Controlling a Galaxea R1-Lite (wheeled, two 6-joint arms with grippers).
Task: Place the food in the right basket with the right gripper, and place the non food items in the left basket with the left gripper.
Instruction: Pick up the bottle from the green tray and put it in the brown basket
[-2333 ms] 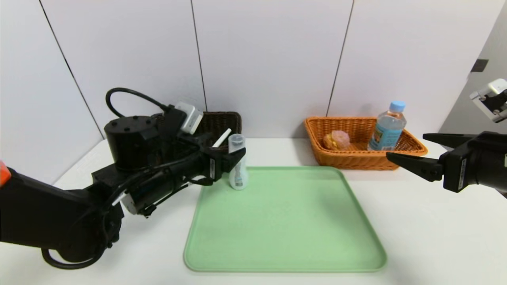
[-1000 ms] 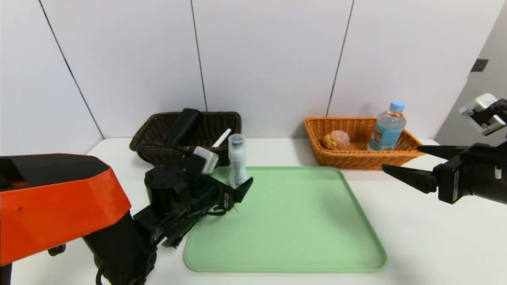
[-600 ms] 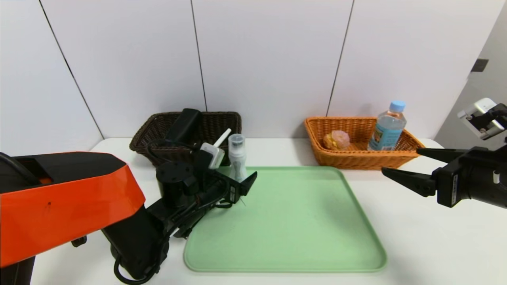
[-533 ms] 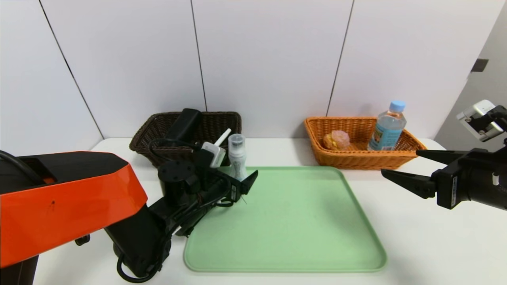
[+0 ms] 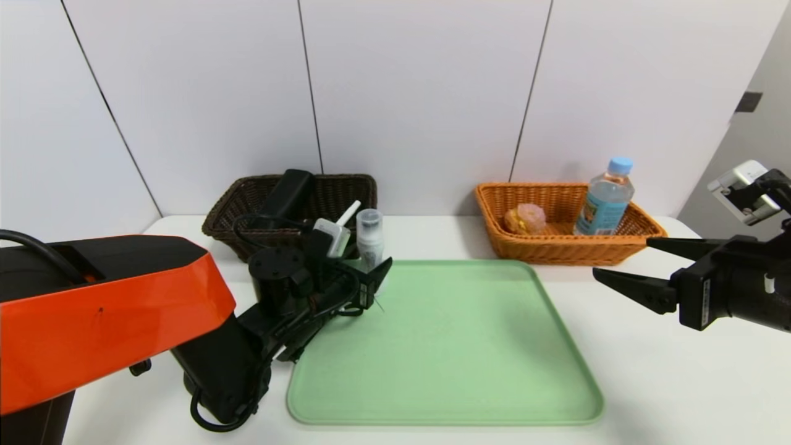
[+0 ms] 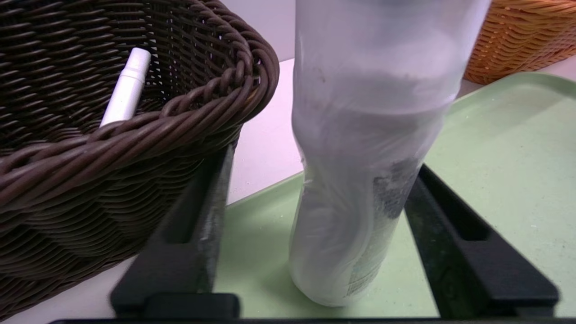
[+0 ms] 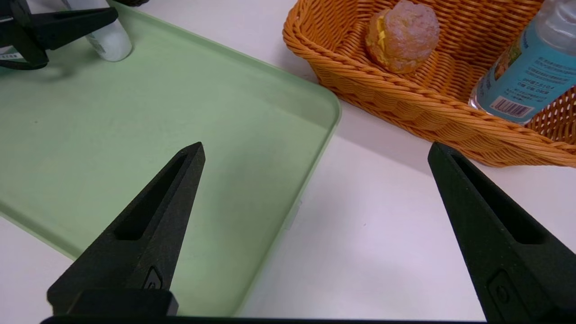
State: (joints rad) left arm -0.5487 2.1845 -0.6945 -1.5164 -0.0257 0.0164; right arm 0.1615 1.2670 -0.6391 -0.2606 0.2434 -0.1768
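A frosted white spray bottle (image 5: 369,232) stands upright on the far left corner of the green tray (image 5: 445,346), just in front of the dark brown left basket (image 5: 230,210). My left gripper (image 5: 372,279) is open and low around the bottle's lower body. In the left wrist view the bottle (image 6: 364,180) sits between the fingers (image 6: 211,216), closer to one finger, with a clear gap to the other. My right gripper (image 5: 624,258) hangs open and empty over the table right of the tray, in front of the orange right basket (image 5: 556,250).
The orange basket holds a cream puff (image 5: 525,217) and a water bottle (image 5: 604,198). The dark basket holds a white tube (image 5: 346,215) and a black object (image 5: 287,188). Its rim (image 6: 202,103) lies close beside my left gripper. White wall panels stand behind.
My left gripper dropped from the bottle's upper part to tray level and slid in around its base. The bottle stayed upright. My right gripper drifted slightly towards the tray, still open.
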